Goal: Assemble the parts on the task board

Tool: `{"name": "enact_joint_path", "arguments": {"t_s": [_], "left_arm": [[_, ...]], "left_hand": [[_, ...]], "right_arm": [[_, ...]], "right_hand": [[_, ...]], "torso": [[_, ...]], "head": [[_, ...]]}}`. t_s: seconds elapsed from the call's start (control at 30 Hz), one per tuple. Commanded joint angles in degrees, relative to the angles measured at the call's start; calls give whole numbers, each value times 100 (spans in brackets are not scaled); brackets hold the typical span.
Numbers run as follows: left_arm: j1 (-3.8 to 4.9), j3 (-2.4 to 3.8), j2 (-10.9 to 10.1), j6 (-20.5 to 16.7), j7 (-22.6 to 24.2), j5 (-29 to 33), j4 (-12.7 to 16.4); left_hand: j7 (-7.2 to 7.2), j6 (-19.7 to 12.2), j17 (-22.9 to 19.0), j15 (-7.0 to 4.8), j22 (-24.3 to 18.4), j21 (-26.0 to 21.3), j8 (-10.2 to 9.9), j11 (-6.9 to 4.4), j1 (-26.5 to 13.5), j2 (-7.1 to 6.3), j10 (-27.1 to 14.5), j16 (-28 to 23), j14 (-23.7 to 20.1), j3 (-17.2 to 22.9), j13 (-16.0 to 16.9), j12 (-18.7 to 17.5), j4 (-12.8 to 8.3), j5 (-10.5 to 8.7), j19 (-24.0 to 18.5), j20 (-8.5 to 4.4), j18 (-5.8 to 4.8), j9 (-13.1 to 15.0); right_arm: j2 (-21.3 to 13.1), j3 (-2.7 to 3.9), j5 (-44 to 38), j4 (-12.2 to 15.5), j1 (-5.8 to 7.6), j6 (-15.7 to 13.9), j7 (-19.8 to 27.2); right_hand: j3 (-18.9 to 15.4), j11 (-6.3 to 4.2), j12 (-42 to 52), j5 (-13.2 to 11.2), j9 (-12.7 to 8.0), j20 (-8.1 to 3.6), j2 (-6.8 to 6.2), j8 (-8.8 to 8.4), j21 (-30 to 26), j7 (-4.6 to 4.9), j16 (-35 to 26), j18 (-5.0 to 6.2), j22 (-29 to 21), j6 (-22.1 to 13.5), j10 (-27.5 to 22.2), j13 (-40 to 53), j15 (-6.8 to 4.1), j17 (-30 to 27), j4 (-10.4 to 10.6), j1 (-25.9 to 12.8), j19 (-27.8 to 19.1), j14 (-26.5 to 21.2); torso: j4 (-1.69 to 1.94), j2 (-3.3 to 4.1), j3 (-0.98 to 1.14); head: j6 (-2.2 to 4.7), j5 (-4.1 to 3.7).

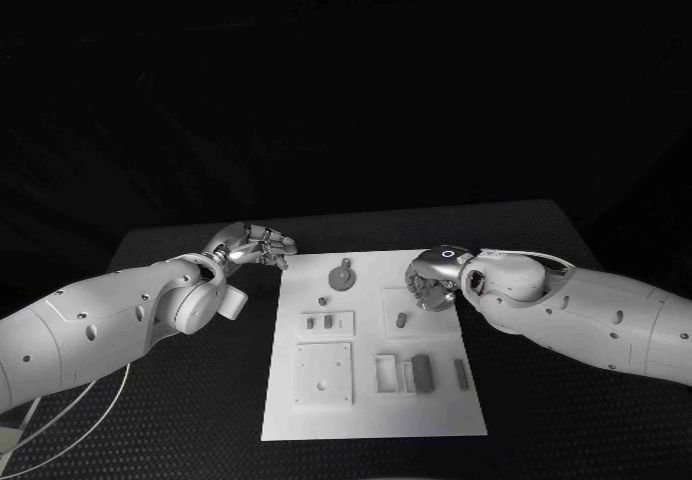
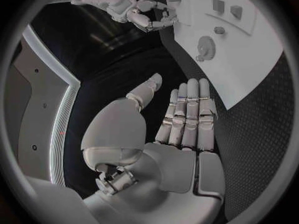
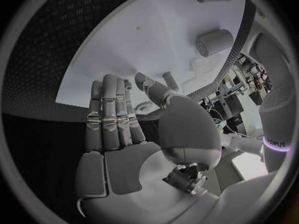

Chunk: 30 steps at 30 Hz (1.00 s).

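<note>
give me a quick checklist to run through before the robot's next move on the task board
1. Left hand holds nothing, fingers straight: ok.
2. Right hand holds nothing, fingers straight: ok.
3. Task board lies flat between the arms, uncovered: ok.
4. Round part near the board's far edge is free of both hands: ok.
5. Right hand sits over the board's far right corner, near the small upright part: contact cannot tell.
</note>
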Motion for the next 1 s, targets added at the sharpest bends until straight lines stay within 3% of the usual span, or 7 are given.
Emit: {"name": "enact_joint_path", "arguments": {"t_s": [0.03,0.17,0.57,0.87,1.0], "left_arm": [[9,5,24,95,69,43,5],[10,5,28,99,68,43,7],[11,6,30,109,63,43,1],[11,6,37,116,58,43,2],[11,6,35,123,57,43,1]], "left_hand": [[1,-31,11,42,-9,0,31,4,-70,8,-52,-33,-1,-44,-10,-15,5,4,-43,1,-33,-8],[3,-35,18,43,-16,0,32,5,-71,9,-55,-42,0,-49,-13,-13,5,4,-44,2,-33,-11],[5,-39,33,44,-32,2,34,6,-72,15,-57,-58,3,-56,-19,-10,5,4,-44,3,-32,-15],[6,-42,43,44,-42,2,36,7,-73,20,-60,-67,6,-60,-22,-9,6,5,-44,4,-32,-18],[6,-44,48,44,-46,3,37,7,-71,21,-60,-72,8,-61,-24,-8,5,5,-44,4,-31,-20]], "right_arm": [[21,-33,-73,-22,-44,122,53],[44,-44,-79,-47,-61,158,48],[62,-67,-144,-77,-97,192,26],[66,-67,-262,-84,-100,4,7],[85,-68,-324,-123,-113,38,12]], "right_hand": [[16,-13,-37,-28,6,-1,5,36,-29,7,23,37,7,45,42,2,-32,8,18,10,58,30],[28,-20,-44,-27,8,-6,50,49,-35,2,23,37,14,69,66,11,-38,15,9,27,65,36],[52,-42,-68,-28,14,-10,199,83,-59,-26,18,37,39,141,147,42,-53,38,-37,66,80,46],[82,-119,-63,-30,45,-57,512,172,-48,-102,95,37,111,319,351,126,-117,118,-81,198,194,163],[73,-164,-41,-28,79,-91,581,223,-30,-145,179,37,153,419,454,199,-154,181,-87,272,265,213]], "torso": [[-1,2,-1],[0,3,1],[-7,1,5],[-5,1,4],[-4,1,4]], "head": [[-20,16],[-41,47],[-65,36],[-68,14],[-78,10]]}}
